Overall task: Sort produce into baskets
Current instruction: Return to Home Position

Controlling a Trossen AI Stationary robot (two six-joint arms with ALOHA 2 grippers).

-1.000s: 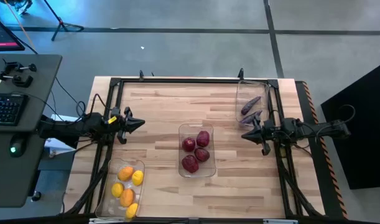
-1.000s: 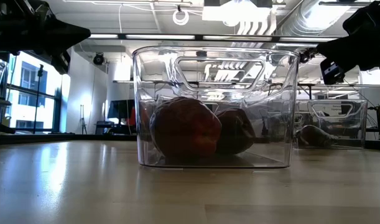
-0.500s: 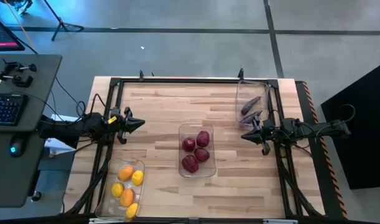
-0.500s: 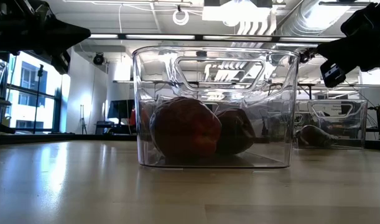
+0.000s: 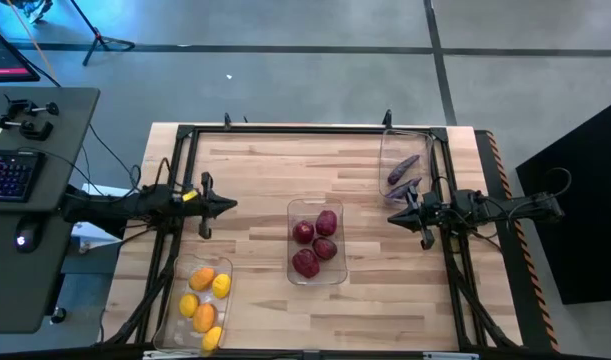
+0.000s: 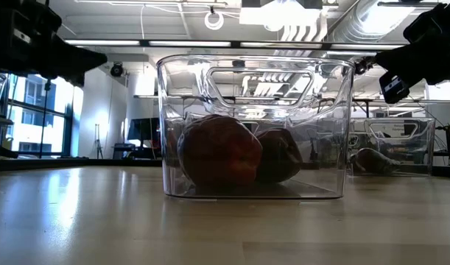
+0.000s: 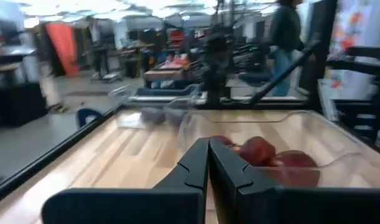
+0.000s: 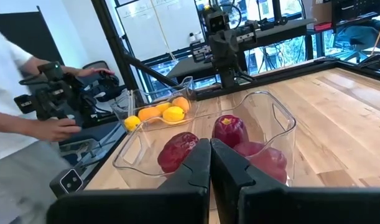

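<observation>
Left claw: The left claw (image 5: 230, 205) is held over the wooden surface (image 5: 255, 170) at the middle left of the high view and is pointed toward the frame's centre. In its wrist view the two fingers are seen pressed together with nothing between them.
Right claw: The right claw (image 5: 392, 216) is held at the middle right of the high view, just below the upper-right bin, and is pointed toward the centre. Its fingers are likewise drawn together and nothing is gripped.
Centre bin: The clear centre bin (image 5: 290, 245) is placed slightly below the middle of the frame, between the two claws. Four dark red fruits (image 5: 306, 263) are contained in it.
Lower-left bin: The lower-left bin (image 5: 170, 330) is set at the bottom left of the surface. Five yellow and orange fruits (image 5: 204, 317) are gathered inside.
Upper-right bin: The upper-right bin (image 5: 405, 133) is set at the top right of the surface. Two slim dark purple eggplants (image 5: 405, 165) are laid in it, one above the other in the frame.
Bystander: A person (image 8: 9, 124) in a white top is caught at the left edge of the right wrist view, with a dark device (image 8: 53, 93) held in the hands.
</observation>
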